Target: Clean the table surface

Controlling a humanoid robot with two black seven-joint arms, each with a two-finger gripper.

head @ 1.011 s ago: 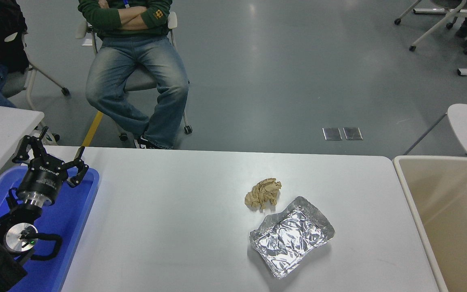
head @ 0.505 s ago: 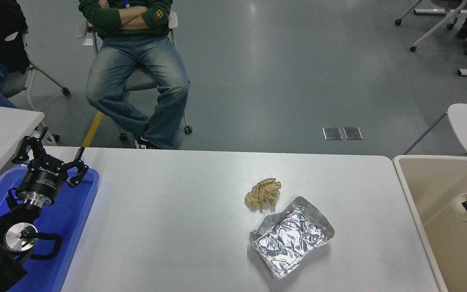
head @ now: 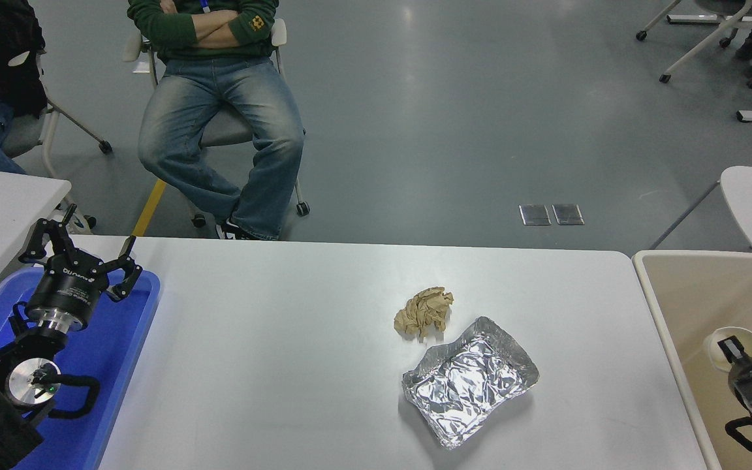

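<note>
Clearly the right pincer (head: 735,347), holding a white cup over the beige bin (head: 689,261), sits nearer the foil tray (head: 469,380) and crumpled paper (head: 424,311) lying leftward mid-table (head: 271,339) than the open, parked left pincer (head: 79,251).

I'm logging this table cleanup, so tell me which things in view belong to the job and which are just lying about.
Part of the job:
- table
- paper wad on it
- foil tray on it
- beige bin, with a white cup held over it by the right gripper
- right gripper, over the bin

Just there:
- left gripper, parked over the blue tray
- seated person
- chairs
</note>
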